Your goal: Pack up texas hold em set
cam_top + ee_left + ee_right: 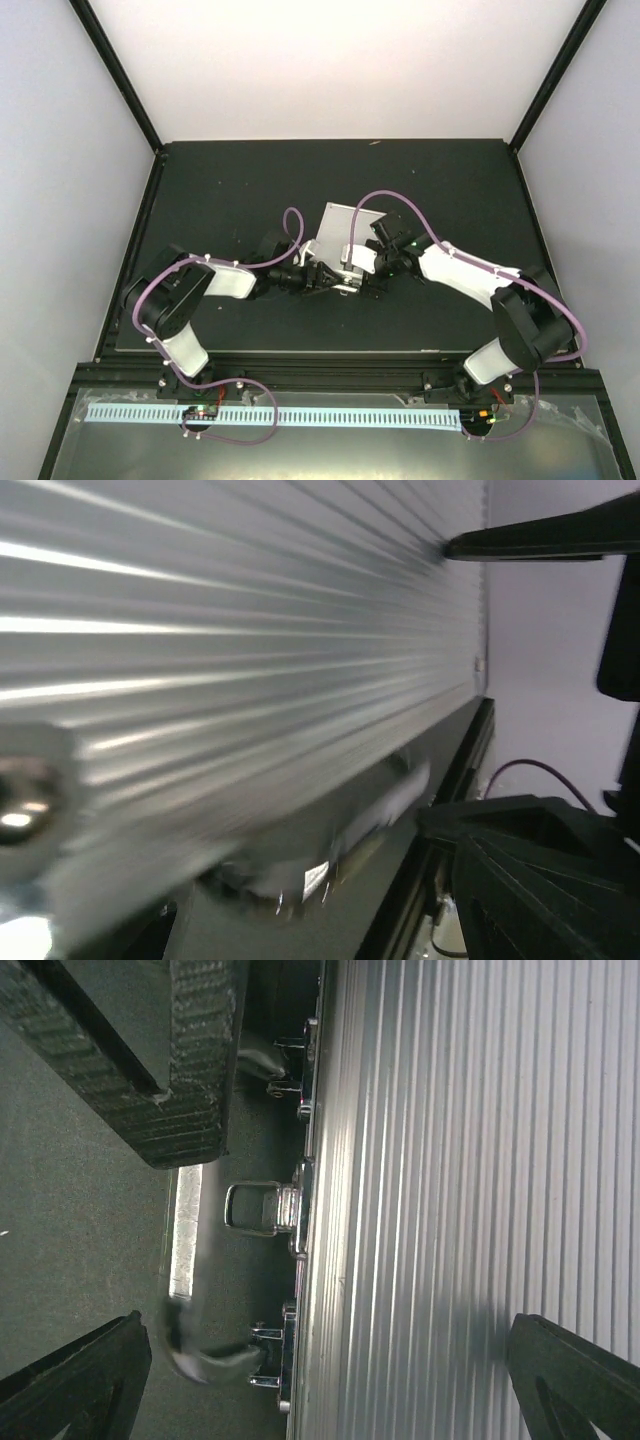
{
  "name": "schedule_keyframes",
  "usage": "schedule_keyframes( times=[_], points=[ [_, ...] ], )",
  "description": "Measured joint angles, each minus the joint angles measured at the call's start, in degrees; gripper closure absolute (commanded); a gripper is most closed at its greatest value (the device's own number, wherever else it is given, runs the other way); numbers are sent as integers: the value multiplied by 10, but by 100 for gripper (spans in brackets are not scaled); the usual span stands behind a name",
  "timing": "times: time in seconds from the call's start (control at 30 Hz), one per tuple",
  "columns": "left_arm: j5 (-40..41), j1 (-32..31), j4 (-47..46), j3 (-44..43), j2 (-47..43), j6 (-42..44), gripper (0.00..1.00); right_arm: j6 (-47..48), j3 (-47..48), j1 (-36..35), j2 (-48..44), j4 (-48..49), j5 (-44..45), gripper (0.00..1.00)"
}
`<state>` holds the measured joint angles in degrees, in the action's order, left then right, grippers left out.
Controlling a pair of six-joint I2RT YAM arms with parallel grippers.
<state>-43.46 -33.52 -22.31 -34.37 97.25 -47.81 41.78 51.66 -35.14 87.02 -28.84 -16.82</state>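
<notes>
The silver ribbed briefcase (340,235) of the texas hold em set lies shut on the black mat, tilted. No chips, dice or cards show. Both grippers meet at its near edge. In the right wrist view the ribbed lid (470,1200) fills the right side, with a chrome latch (262,1208) and a blurred handle (200,1355) on its front. My right gripper (330,1370) is wide open and straddles that front edge. My left gripper (325,280) is open beside the handle (390,800), holding nothing. One of its fingers (170,1060) hangs above the mat next to the latch.
The black mat (220,190) ends in a raised frame edge (470,750) close to the case. Purple cables (400,205) loop over the case and both arms. White walls enclose the table on three sides.
</notes>
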Motion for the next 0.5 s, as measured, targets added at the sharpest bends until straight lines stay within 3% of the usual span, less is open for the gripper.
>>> schedule_keyframes(
  times=[0.2,0.5],
  points=[
    [-37,-9,-17,-19,-21,-14,26,16,-13,-13,-6,16,14,0],
    [-36,-3,-32,-31,-24,-24,24,-32,-5,-19,8,42,38,14]
  ],
)
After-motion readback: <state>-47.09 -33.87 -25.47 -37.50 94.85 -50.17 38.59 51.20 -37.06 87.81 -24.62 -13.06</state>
